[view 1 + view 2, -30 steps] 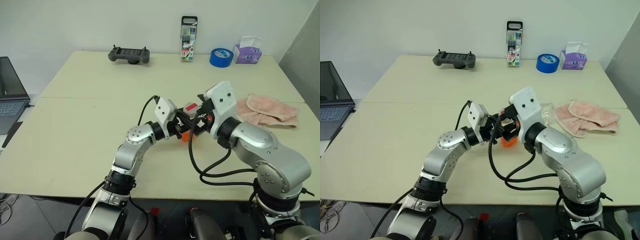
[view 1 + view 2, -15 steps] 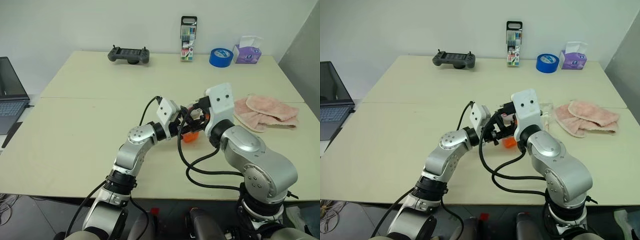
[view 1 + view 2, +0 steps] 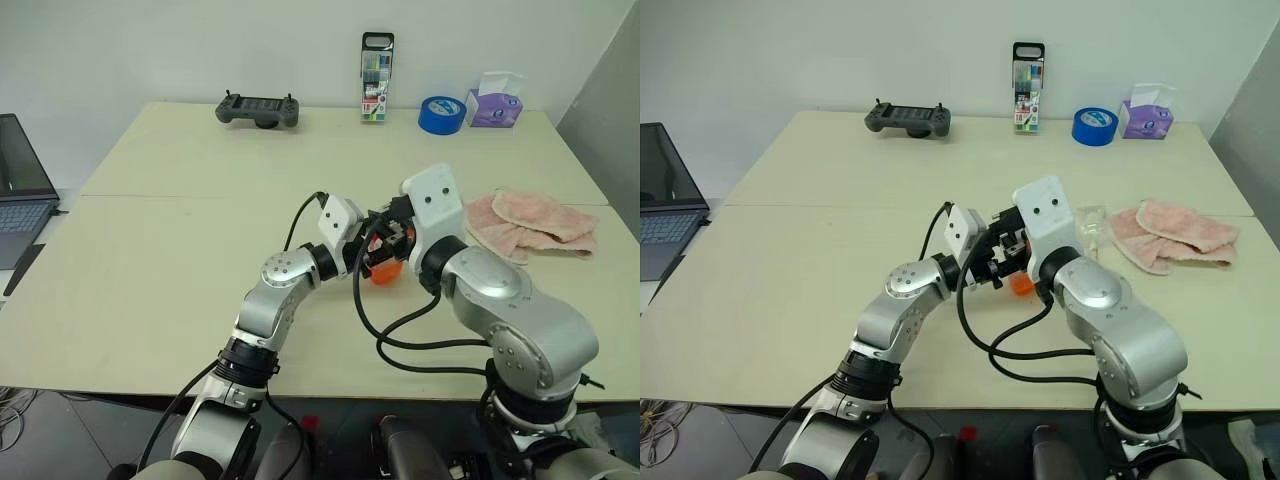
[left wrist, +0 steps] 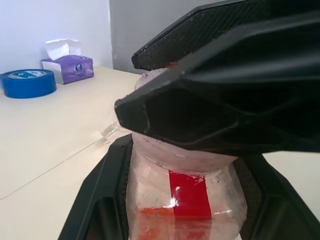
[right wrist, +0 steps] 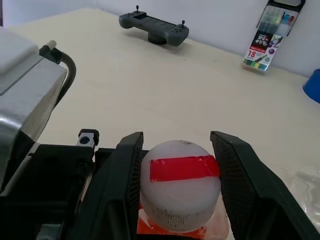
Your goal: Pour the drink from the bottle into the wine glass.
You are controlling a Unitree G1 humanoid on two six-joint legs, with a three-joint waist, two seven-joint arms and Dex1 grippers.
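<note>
My left gripper (image 3: 368,262) is shut on the bottle (image 4: 185,200), holding it above the middle of the table; the orange-red drink (image 3: 384,271) shows at the bottle's lower end. The bottle's white cap (image 5: 180,192) carries a strip of red tape. From the right, my right gripper (image 5: 177,167) reaches over the top of the bottle, one black finger pressed against each side of the cap. The wine glass (image 3: 1092,224), clear and hard to see, stands on the table just right of both grippers, beside the pink towel.
A pink towel (image 3: 535,222) lies at the right. Along the far edge of the table are a game controller (image 3: 258,108), a marker pack (image 3: 377,78), a blue tape roll (image 3: 442,114) and a tissue box (image 3: 495,103). A laptop (image 3: 15,190) sits at the left.
My right gripper's fingers have closed from wide open onto the bottle's cap. The left gripper has kept the bottle in place.
</note>
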